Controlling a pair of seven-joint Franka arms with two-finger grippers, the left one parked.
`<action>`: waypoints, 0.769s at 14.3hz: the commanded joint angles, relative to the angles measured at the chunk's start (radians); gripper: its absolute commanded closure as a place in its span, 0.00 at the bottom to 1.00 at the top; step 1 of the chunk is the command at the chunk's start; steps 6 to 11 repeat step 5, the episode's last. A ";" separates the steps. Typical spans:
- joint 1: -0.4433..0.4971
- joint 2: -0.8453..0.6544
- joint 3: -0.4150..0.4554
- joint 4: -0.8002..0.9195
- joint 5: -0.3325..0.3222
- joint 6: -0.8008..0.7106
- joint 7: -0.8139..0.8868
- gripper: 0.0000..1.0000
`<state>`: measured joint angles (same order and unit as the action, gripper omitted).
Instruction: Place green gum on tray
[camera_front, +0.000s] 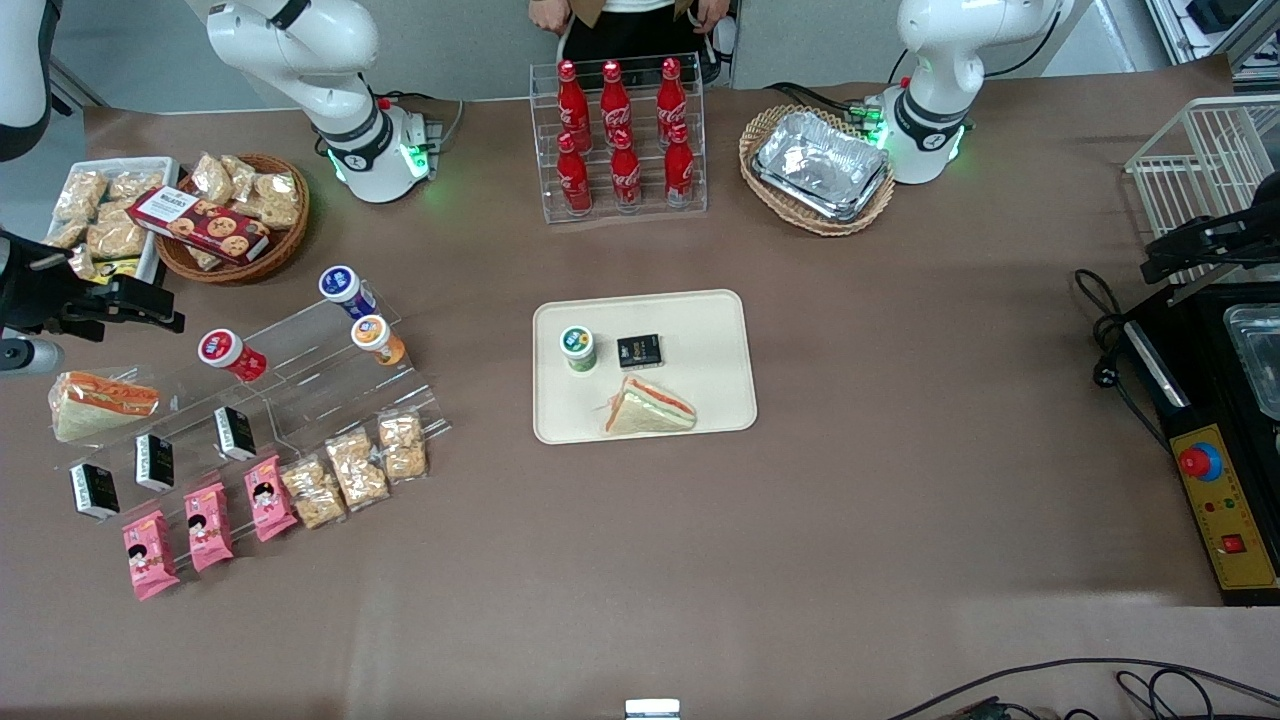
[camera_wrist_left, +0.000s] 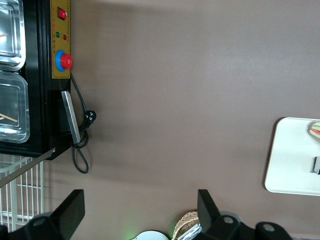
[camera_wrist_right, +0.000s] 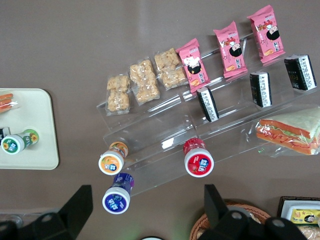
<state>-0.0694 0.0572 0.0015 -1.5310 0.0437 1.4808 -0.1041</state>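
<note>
Green gum (camera_front: 577, 347): standing upright on the cream tray (camera_front: 715, 316), lid up, close beside a small black packet (camera_front: 639, 350) and near a wrapped sandwich wedge (camera_front: 649, 409) that lies nearer the front camera. Gripper (camera_front: 150, 305): empty, fingers spread wide, held well apart from the tray at the working arm's end of the table, above the clear stepped display stand (camera_front: 300, 375). Right wrist view: shows both dark fingers (camera_wrist_right: 75, 207) parted with nothing between them (the front view gives only their dark outline), and the green gum (camera_wrist_right: 17, 142) on the tray's corner (camera_wrist_right: 35, 155). On the stand: red-lidded bottle (camera_front: 228, 353), orange-lidded bottle (camera_front: 376, 338), blue-lidded bottle (camera_front: 345, 289), black packets, pink snack packs (camera_front: 208, 525). Left wrist view: catches only one edge of the tray (camera_wrist_left: 292, 160); the gum is out of its frame.
</note>
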 joint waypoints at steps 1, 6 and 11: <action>-0.004 0.024 0.008 0.045 -0.022 -0.033 0.000 0.00; -0.001 0.027 0.009 0.045 -0.042 -0.031 0.003 0.00; -0.001 0.027 0.009 0.045 -0.042 -0.031 0.003 0.00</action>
